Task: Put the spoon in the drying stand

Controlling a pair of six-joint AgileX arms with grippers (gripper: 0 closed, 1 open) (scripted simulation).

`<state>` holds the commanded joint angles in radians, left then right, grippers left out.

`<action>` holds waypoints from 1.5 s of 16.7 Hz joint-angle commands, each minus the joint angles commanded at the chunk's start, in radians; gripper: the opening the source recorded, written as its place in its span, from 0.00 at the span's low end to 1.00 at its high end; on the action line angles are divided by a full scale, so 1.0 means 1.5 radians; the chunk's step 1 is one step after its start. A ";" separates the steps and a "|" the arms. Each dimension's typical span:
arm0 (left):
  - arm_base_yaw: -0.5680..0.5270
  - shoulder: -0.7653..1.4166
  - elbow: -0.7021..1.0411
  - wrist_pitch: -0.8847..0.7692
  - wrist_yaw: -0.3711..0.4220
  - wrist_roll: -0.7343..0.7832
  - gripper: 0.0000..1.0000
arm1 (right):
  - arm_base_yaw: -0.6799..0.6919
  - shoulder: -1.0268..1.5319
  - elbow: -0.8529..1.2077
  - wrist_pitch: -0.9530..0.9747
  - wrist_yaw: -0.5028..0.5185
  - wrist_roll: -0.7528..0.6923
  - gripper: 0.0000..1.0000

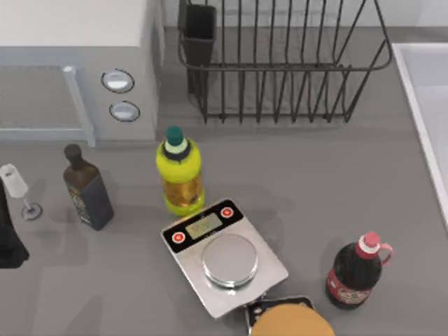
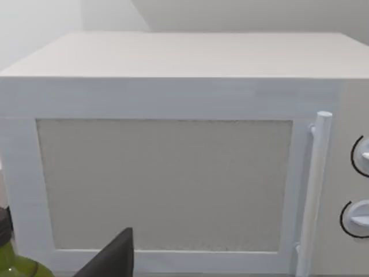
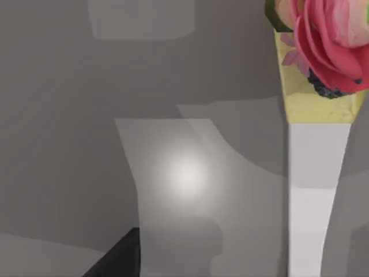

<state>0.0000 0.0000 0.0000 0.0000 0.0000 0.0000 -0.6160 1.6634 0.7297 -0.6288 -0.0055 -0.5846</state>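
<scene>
The spoon is out of view. The drying stand (image 1: 280,66) is a black wire rack at the back of the table, right of centre, with a black utensil cup (image 1: 199,31) at its back left corner. My left arm (image 1: 8,238) is a dark shape at the table's left edge, beside a wine glass (image 1: 17,187). A dark part of my left gripper (image 2: 115,257) juts up in the left wrist view, facing the microwave door (image 2: 164,184). In the right wrist view a dark part of my right gripper (image 3: 118,257) hangs over a grey surface.
A grey microwave (image 1: 70,70) fills the back left. Between it and the front stand a dark bottle (image 1: 87,189), a yellow-green bottle (image 1: 180,171), a kitchen scale (image 1: 224,255), a burger (image 1: 290,322) and a dark pink-capped bottle (image 1: 357,269). A white vase (image 3: 314,196) holds a pink flower (image 3: 328,40).
</scene>
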 joint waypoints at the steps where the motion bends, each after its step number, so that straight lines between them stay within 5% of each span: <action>1: 0.000 0.000 0.000 0.000 0.000 0.000 1.00 | 0.000 0.009 -0.009 0.016 0.000 0.000 1.00; 6: 0.000 0.000 0.000 0.000 0.000 0.000 1.00 | 0.000 0.014 -0.015 0.026 0.000 0.000 1.00; 19: 0.000 0.000 0.000 0.000 0.000 0.000 1.00 | 0.000 0.014 -0.015 0.026 0.000 0.000 0.02; 25: 0.000 0.000 0.000 0.000 0.000 0.000 1.00 | 0.000 0.014 -0.015 0.026 0.000 0.000 0.00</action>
<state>0.0000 0.0000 0.0000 0.0000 0.0000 0.0000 -0.6160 1.6850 0.7070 -0.5904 -0.0055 -0.5843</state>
